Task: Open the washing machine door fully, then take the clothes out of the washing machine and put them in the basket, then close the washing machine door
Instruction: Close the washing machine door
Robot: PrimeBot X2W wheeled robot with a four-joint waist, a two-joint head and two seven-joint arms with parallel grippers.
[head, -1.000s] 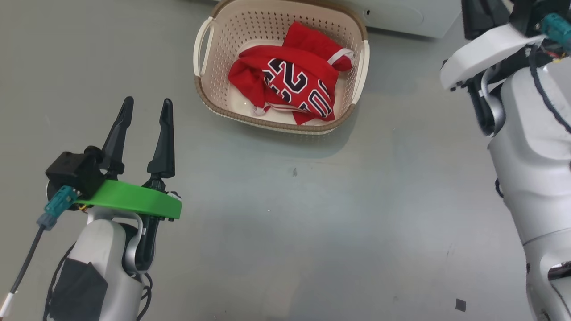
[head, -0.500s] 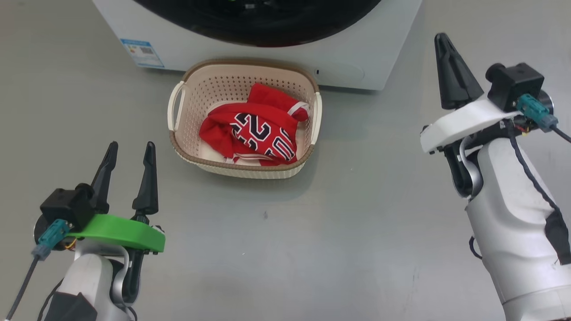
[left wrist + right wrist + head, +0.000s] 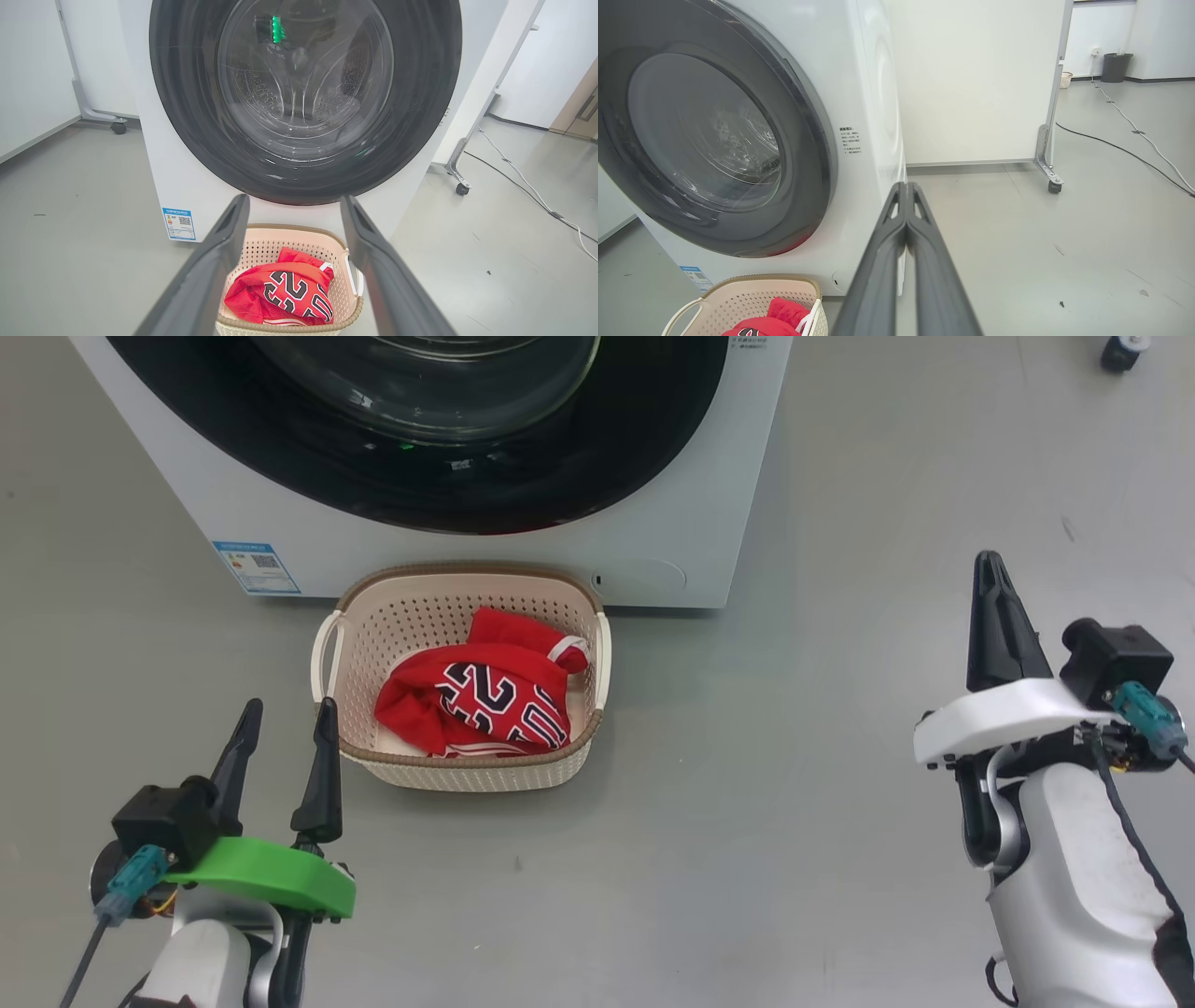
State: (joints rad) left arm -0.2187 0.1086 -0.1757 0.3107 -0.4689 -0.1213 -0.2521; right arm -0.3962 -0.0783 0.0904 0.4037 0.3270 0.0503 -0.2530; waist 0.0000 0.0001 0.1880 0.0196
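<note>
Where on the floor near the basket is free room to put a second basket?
Widest bare floor: right of the basket, up to the right gripper. Also bare: in front of the basket, beside the left gripper. Crowded: the narrow strip between basket and washing machine.

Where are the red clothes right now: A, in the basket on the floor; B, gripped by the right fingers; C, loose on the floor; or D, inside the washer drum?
A: the clothes lie bunched in the basket before the washing machine.

clothes (image 3: 485,700) in basket (image 3: 467,770), before washing machine (image 3: 709,523)
</note>
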